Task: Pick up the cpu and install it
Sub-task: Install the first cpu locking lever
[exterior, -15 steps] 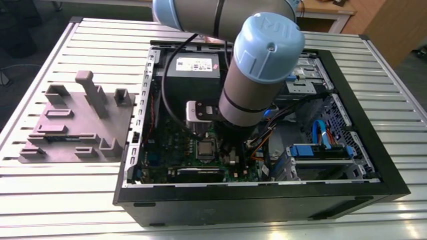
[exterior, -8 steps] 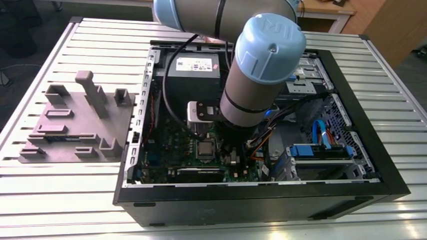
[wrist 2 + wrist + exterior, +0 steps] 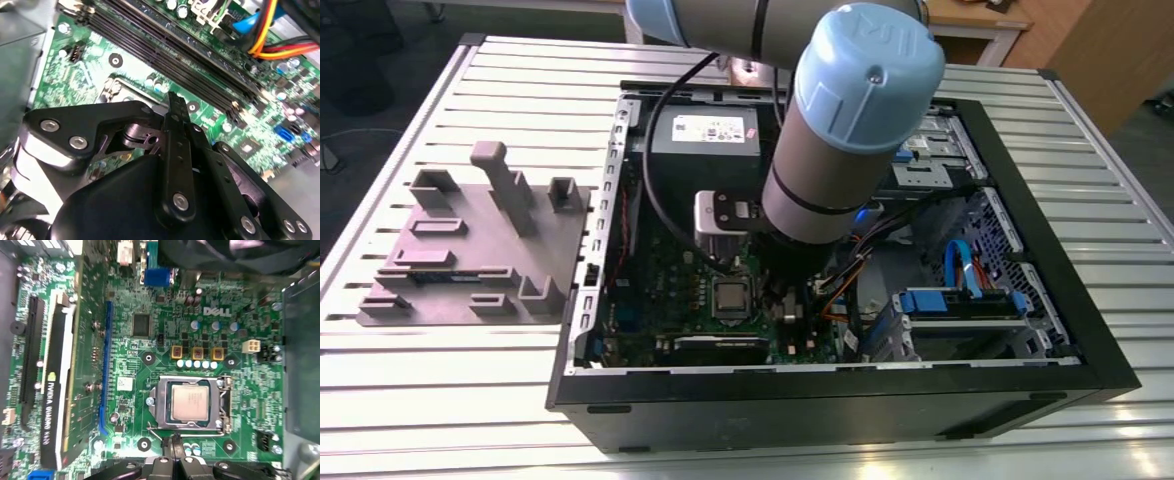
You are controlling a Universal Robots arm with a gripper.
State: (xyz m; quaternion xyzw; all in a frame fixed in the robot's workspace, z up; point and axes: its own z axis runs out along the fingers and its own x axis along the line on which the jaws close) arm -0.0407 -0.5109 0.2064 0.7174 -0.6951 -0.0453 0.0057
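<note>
The cpu (image 3: 189,401), a small square chip with a silver-grey top, lies flat in its socket on the green motherboard (image 3: 240,410), with the metal socket frame around it. In the exterior view the cpu (image 3: 730,297) sits inside the open computer case (image 3: 854,400), just beside the arm's lower end. My gripper (image 3: 173,442) hangs a little above the board at the edge of the socket, shut with nothing in it. In the second wrist view the gripper (image 3: 176,100) points down at the board near the socket.
A grey power-supply box (image 3: 707,135) stands at the case's far end. A black graphics card (image 3: 55,385) stands beside the socket and black memory slots (image 3: 170,50) run nearby. Coloured cables (image 3: 270,30) and a drive cage (image 3: 961,305) lie on the exterior view's right; a grey fixture plate (image 3: 474,250) on its left.
</note>
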